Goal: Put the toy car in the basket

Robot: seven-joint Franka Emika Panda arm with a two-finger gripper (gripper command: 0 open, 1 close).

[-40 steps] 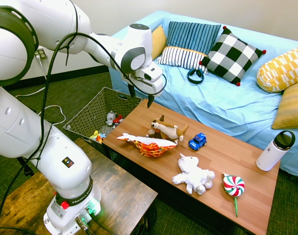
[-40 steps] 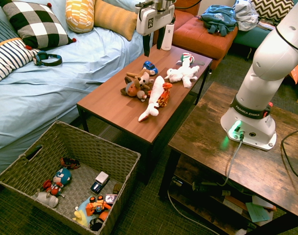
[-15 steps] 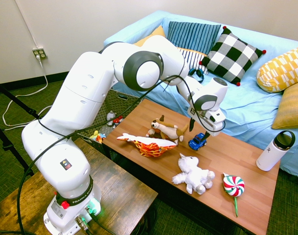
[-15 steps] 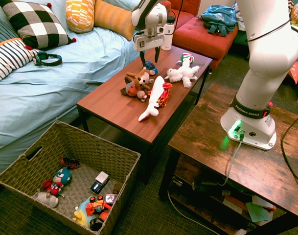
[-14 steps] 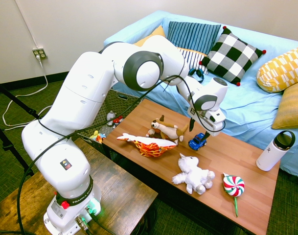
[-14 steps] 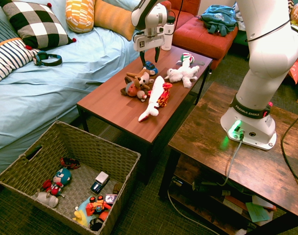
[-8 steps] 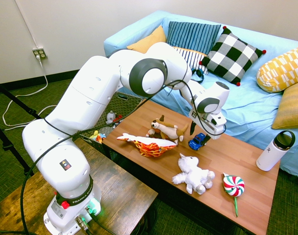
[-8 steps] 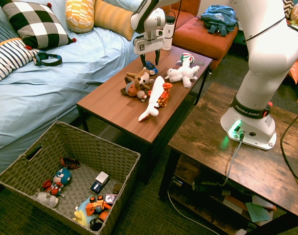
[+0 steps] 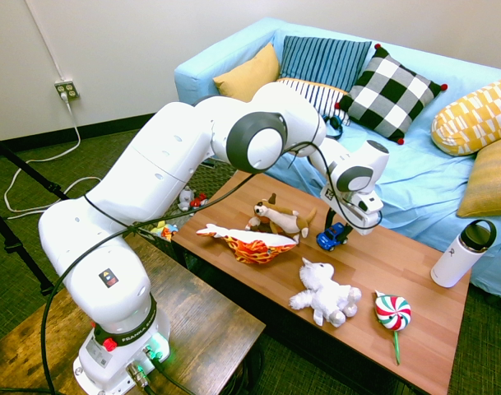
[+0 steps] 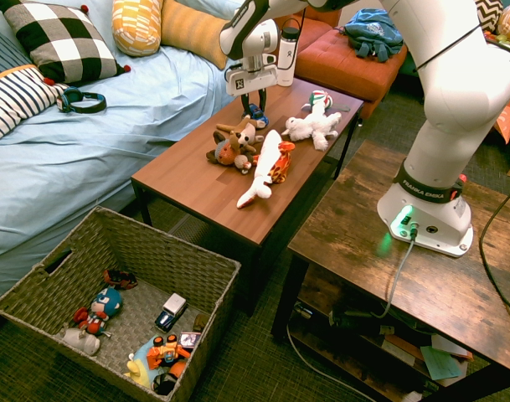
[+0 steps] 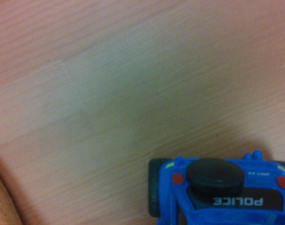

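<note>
About to grip the toy car (image 9: pixel 331 237), the fingers (image 9: pixel 333 230) are closing on it lengthwise across the table (image 9: pixel 398 271).

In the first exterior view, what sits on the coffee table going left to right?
Orange-and-white plush fish → brown-and-white plush dog → toy car, with the gripper closing on it → white plush animal → lollipop toy → white water bottle.

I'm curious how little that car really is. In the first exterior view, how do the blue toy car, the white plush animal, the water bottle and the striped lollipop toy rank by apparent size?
Largest to smallest as they look:
1. white plush animal
2. water bottle, close to the plush, so that order is unsure
3. striped lollipop toy
4. toy car, partly hidden by the gripper
</note>
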